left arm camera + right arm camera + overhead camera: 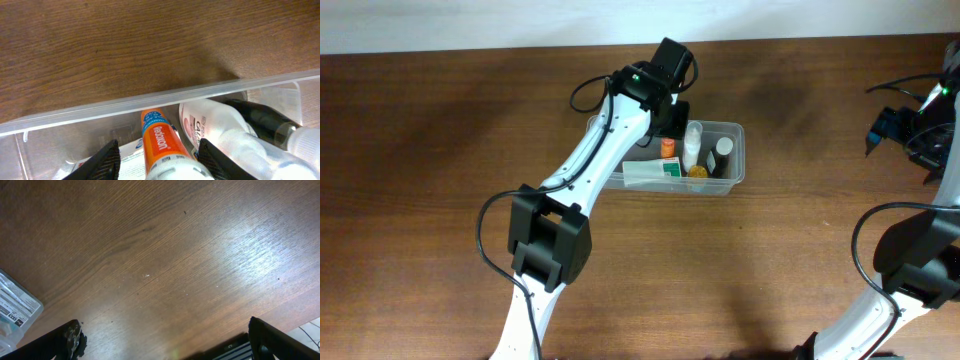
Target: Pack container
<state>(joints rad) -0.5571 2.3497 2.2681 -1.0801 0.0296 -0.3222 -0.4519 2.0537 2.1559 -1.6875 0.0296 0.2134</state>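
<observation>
The clear plastic container stands mid-table. It holds an orange tube, a white bottle, a dark bottle, a white-and-green box and a small amber item. My left gripper hangs over the container's left part. In the left wrist view its jaws are open on either side of the orange tube, with a gap on the left side, behind the rim. My right gripper is open and empty over bare table at the far right.
The white bottle and dark bottle lie close to the right of the orange tube. A corner of the container shows at the left of the right wrist view. Cables lie at the table's far right edge.
</observation>
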